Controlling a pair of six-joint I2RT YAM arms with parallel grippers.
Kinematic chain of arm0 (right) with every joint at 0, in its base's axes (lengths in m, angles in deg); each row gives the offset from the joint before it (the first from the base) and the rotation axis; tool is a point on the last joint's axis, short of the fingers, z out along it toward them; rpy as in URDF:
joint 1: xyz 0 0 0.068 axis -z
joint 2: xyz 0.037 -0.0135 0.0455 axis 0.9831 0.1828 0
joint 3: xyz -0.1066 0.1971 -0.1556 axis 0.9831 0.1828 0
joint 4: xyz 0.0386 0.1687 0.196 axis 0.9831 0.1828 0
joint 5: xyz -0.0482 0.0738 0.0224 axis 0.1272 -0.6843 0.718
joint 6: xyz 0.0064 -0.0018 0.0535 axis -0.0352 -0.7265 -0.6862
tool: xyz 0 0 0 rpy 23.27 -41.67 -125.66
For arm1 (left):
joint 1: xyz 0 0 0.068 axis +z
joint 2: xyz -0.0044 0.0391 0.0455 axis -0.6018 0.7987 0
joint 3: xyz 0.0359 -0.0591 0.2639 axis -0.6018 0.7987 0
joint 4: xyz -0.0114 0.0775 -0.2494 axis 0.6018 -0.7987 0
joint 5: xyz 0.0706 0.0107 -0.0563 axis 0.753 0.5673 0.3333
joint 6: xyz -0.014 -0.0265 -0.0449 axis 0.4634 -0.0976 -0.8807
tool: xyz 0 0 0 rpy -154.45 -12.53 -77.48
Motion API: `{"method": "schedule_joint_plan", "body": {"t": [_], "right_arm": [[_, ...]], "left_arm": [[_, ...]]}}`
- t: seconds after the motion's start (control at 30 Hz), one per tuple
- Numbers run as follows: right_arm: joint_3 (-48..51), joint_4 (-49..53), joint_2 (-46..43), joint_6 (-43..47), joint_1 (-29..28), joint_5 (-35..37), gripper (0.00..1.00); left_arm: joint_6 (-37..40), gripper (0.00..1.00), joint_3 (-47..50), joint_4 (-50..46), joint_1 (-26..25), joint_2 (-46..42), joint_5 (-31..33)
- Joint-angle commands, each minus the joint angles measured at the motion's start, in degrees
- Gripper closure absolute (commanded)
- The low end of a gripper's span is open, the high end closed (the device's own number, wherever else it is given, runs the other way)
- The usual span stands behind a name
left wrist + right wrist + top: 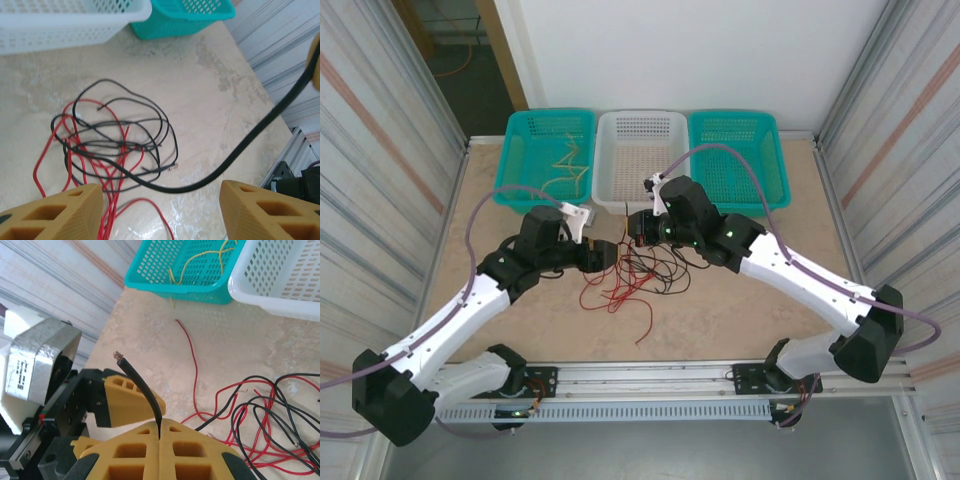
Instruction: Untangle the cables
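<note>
A tangle of red and black cables (638,272) lies on the table between the two grippers. My right gripper (159,436) is shut on one black cable (145,387), whose bare end sticks up past the fingertips. That same black cable (250,145) runs from the tangle (115,145) up and right, crossing the gap of my left gripper (160,212), which is open and grips nothing. In the top view the left gripper (604,255) and right gripper (636,230) sit close together over the tangle's far-left side. Pale yellow cables (568,165) lie in the left teal basket (520,130).
Three baskets line the far edge: the left teal one, a white one (640,125) and a right teal one (765,150). A loose red cable (194,360) trails toward the left teal basket (150,280). Corrugated walls close in both sides.
</note>
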Motion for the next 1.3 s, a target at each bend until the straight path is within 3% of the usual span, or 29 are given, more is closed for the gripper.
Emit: {"method": "schedule_joint_plan", "body": {"t": [0.0, 0.23, 0.33, 0.43, 0.77, 0.97, 1.13, 1.27], "right_arm": [[-2.3, 2.1, -1.7, 1.9, 0.4, -1.0, 1.0], [-3.3, 2.6, -2.1, 2.1, 0.4, -0.9, 1.0], [-3.1, 2.6, -2.2, 2.1, 0.8, -0.9, 1.0], [-3.0, 2.5, -2.2, 1.9, 1.3, -0.9, 1.0], [-2.9, 2.3, -3.5, 1.7, 2.7, -1.0, 1.0], [-3.7, 2.0, -4.0, 1.4, 2.9, -1.9, 1.0], [-4.3, 2.3, -4.4, 1.3, 2.8, -2.1, 1.0], [-4.1, 2.3, -4.8, 1.2, 2.8, -2.0, 1.0]], "left_arm": [[4.0, 0.39, -2.2, 5.5, -0.3, 0.6, -0.1], [4.8, 0.58, -5.6, 8.9, -0.6, 5.7, -4.2], [4.8, 0.59, -6.7, 9.4, -0.6, 6.9, -6.4], [4.8, 0.5, -6.1, 10.9, -0.7, 6.2, -8.1], [4.4, 0.28, -0.2, 11.9, -0.6, 1.5, -3.6], [2.9, 0.23, 3.6, 18.2, -1.1, 0.3, -6.3], [2.8, 0.32, 1.4, 20.6, -1.2, 5.2, -9.5], [3.2, 0.52, -0.9, 20.2, -1.7, 8.4, -10.5]]}}
